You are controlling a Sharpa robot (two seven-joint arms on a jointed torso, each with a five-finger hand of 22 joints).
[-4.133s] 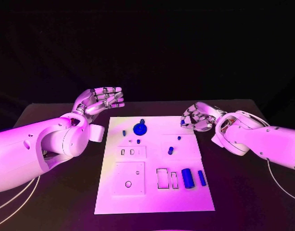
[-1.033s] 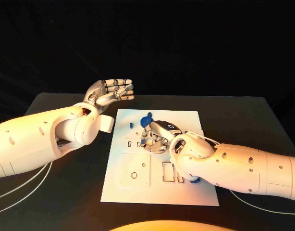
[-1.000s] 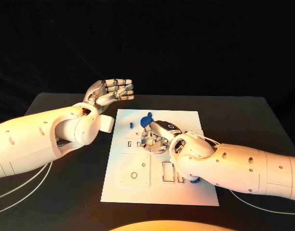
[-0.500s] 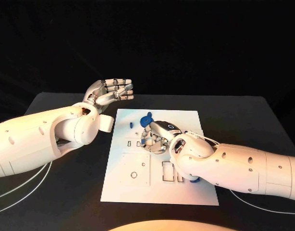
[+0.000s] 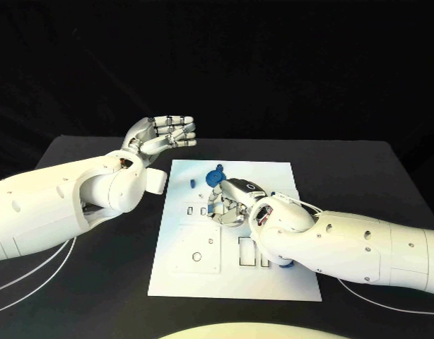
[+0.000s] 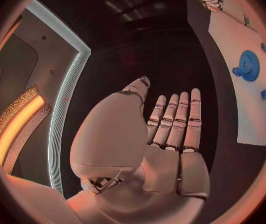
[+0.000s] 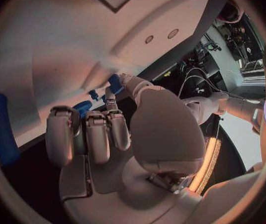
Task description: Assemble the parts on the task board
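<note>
The white task board [image 5: 232, 275] lies mid-table, a blue gear [image 5: 216, 176] near its far edge. The right hand [image 5: 233, 203] hovers over the board's middle, fingers curled, grip unclear, hiding parts beneath. The left hand [image 5: 162, 134] hangs open beyond the board's far-left corner.

Robotics lab, black-draped table [image 5: 360, 169], white task board [image 5: 268, 176], equipment and cables [image 7: 198, 87] behind

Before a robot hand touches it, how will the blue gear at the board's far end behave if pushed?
The blue gear looks like a small solid piece, so probably stiff and light. It seems to lie flat on the task board, so a push would likely slide it, not roll it.
</note>
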